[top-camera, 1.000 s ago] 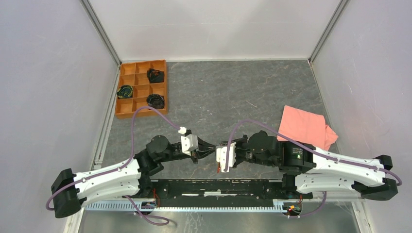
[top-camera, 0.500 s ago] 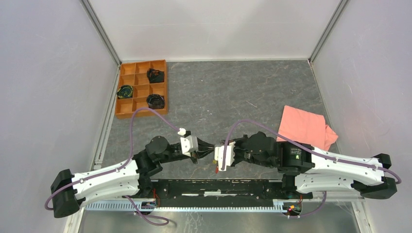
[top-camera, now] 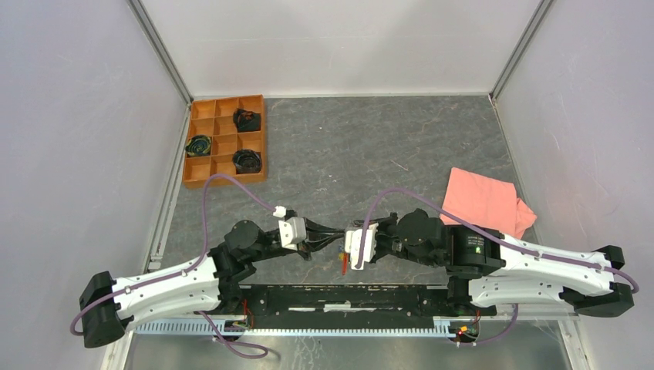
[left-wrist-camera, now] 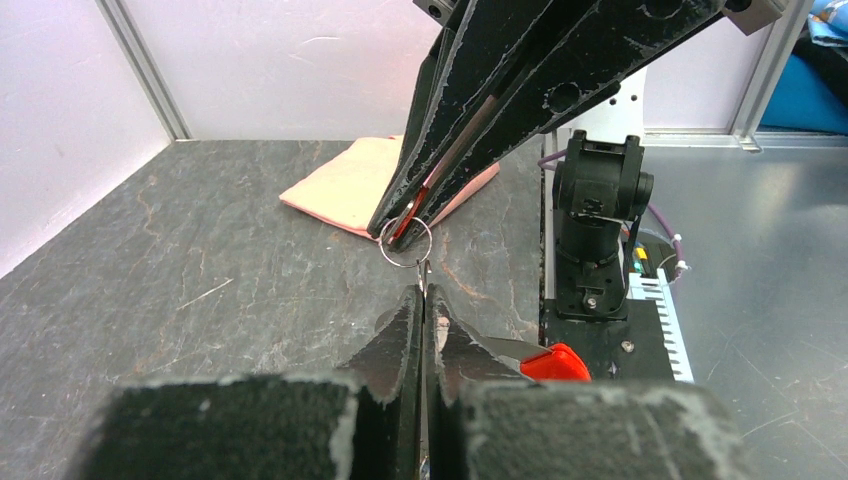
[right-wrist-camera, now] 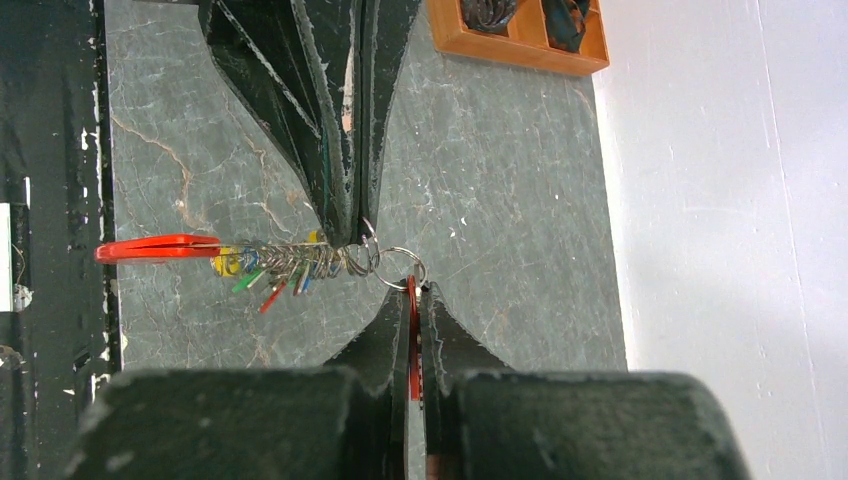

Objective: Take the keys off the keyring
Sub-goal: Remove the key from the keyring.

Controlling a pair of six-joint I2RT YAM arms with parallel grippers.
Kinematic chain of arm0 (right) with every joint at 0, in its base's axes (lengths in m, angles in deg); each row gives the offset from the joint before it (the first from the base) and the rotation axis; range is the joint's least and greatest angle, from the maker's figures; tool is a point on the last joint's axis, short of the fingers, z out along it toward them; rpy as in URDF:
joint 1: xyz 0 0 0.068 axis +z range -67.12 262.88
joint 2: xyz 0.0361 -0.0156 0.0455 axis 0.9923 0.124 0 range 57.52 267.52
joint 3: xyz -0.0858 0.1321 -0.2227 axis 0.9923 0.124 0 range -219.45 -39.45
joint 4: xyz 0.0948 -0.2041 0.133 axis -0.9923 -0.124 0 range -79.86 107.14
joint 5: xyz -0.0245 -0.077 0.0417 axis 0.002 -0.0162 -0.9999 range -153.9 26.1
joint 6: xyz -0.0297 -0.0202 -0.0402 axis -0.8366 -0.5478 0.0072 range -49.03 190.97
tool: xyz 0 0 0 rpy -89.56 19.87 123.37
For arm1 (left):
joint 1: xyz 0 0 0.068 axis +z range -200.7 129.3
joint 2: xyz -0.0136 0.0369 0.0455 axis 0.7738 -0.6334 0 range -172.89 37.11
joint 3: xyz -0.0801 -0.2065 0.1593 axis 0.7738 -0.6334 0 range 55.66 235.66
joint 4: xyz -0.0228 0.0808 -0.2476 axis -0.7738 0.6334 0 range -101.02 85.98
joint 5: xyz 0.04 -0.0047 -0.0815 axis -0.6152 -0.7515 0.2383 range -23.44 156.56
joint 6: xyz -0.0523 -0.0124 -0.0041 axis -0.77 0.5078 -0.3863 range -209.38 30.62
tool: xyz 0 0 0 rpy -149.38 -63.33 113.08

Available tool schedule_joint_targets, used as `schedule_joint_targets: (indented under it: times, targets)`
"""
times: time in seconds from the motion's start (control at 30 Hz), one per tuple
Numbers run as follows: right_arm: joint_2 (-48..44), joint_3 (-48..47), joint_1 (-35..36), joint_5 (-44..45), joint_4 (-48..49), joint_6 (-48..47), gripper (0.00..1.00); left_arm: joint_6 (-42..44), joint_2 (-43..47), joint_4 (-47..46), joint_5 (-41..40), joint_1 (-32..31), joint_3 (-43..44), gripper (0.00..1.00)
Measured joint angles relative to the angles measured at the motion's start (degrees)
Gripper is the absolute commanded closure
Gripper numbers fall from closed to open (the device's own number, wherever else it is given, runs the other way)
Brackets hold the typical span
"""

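Keyring point(right-wrist-camera: 400, 268), thin metal ring on red strap: right end effector point(right-wrist-camera: 412, 287) clamps strap; left end effector point(left-wrist-camera: 422, 293), closed on tiny coloured-head metal keys point(right-wrist-camera: 285, 262), has backed toward frame left. Ring taut, keys still attached.

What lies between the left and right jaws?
Only the keyring's metal ring, linking the two; the keys bunch off to one side. Right wrist view shows it best.

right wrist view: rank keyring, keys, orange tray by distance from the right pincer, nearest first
1. keyring: clamped in the right pincer, its metal loop at the tips.
2. keys: bunched just left of that loop, a short way off the tips.
3. orange tray: far off at the top of the view.
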Motion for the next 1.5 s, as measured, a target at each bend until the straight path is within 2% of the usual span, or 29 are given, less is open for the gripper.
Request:
schedule_joint_targets:
  times: [0.2, 0.43, 0.97, 1.5]
  targets:
    - [0.1, -1.0, 0.0, -0.4, -0.6, -0.2, 0.99, -1.1, 0.0, -1.7, -1.0, -0.1, -0.6, 0.75]
    - [0.9, -5.0, 0.0, -0.8, -1.3, -0.9, 0.99, -1.6, -0.4, -2.1, -1.1, -0.1, -0.6, 0.67]
    - [1.6, -5.2, 0.0, -1.1, -2.1, -1.1, 0.99, -0.2, 2.2, 3.8, -1.5, -0.1, 2.6, 0.64]
    - [1.6, -5.2, 0.4, -2.8, -2.8, -1.1, 0.99, 2.4, 0.6, 8.5, -1.4, -0.1, 6.1, 0.63]
